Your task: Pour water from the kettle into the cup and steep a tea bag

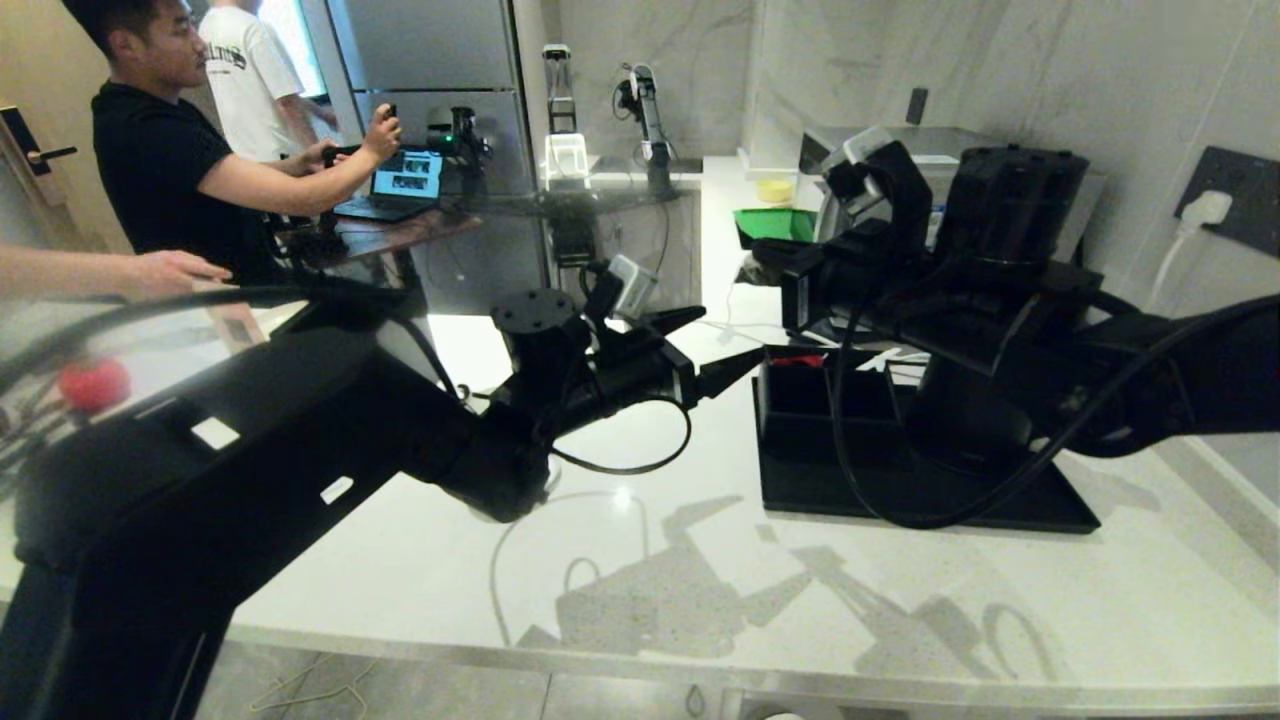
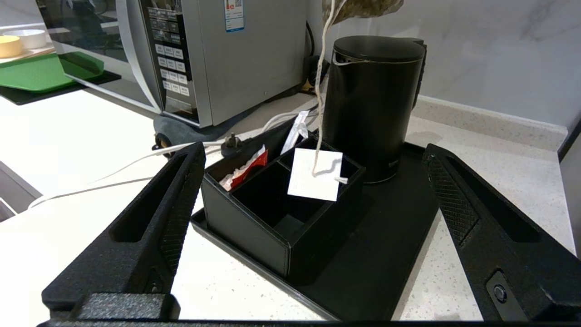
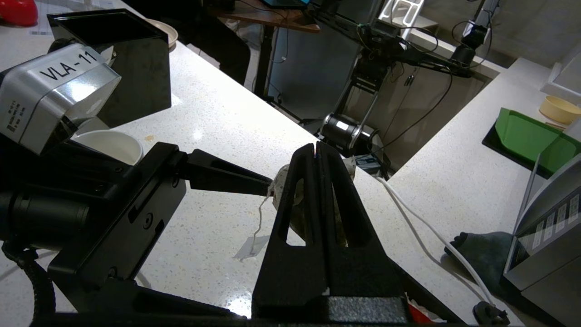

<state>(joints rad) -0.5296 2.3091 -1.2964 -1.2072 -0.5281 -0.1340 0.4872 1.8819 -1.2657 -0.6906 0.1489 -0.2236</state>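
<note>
Above the tabletop (image 1: 620, 560), right pincer (image 3: 314, 150) is clenched on the tea bag (image 3: 283, 188); left pincer (image 1: 715, 345) is released. Advise catching the string before release.

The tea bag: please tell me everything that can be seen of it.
The tea bag is a small, pale mesh pouch with dark leaves inside. The shut right gripper pinches it in the air above the white counter. A thin white string hangs from it, ending in a square white tag that dangles before the compartment box, beside the kettle.
</note>
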